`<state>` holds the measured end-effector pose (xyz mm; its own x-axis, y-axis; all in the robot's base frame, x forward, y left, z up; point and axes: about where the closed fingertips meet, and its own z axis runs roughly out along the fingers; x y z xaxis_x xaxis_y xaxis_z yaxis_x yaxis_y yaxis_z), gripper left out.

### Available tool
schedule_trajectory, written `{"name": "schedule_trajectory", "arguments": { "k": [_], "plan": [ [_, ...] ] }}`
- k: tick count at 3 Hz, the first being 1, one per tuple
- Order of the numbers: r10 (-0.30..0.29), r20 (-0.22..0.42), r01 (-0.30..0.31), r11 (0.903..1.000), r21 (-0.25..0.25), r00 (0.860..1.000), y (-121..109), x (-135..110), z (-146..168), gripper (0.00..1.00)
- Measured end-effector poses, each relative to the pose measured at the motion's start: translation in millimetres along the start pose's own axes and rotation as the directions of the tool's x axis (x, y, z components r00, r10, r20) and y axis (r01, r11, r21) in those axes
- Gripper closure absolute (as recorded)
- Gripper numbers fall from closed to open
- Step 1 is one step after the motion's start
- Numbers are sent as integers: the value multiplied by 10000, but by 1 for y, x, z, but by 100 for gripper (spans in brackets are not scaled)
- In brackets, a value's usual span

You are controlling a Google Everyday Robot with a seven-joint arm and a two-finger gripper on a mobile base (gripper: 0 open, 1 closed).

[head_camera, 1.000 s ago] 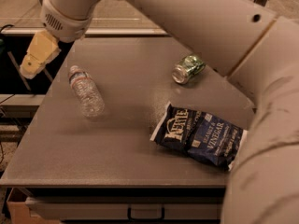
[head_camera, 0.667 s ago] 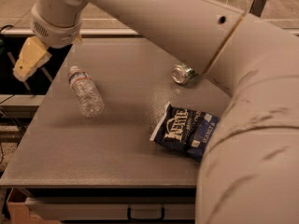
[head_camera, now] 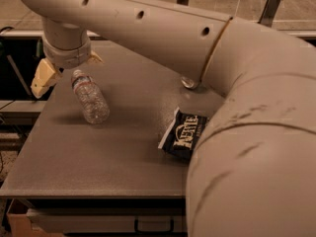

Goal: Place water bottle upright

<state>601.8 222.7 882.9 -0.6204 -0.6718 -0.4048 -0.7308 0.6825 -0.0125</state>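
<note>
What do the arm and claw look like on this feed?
The arm is a thick, smooth off-white tube with small round holes along it and a thin seam line at one joint. It ends in a round, banded wrist. The claw, over the table's left edge beside the water bottle, has pale yellow, blocky fingers. No cables show.

— What are you counting on the one table (head_camera: 123,157)?
— I'm logging one bottle (head_camera: 90,98), one can (head_camera: 189,83) peeking out from behind the arm, and one snack bag (head_camera: 181,139).
— And grippers?
— I'm seeing one gripper (head_camera: 59,72), hanging at the table's far left edge, just beside the bottle's cap.
</note>
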Motion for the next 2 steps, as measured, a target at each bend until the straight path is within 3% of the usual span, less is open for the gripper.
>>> {"name": "schedule_trajectory", "arguments": {
  "k": [1,2],
  "plan": [
    [600,-707,-581,9979,288,9957,-5,13,25,0],
    [958,-1085,-908,9946,506,9895,-15,17,40,17]
  ]
}}
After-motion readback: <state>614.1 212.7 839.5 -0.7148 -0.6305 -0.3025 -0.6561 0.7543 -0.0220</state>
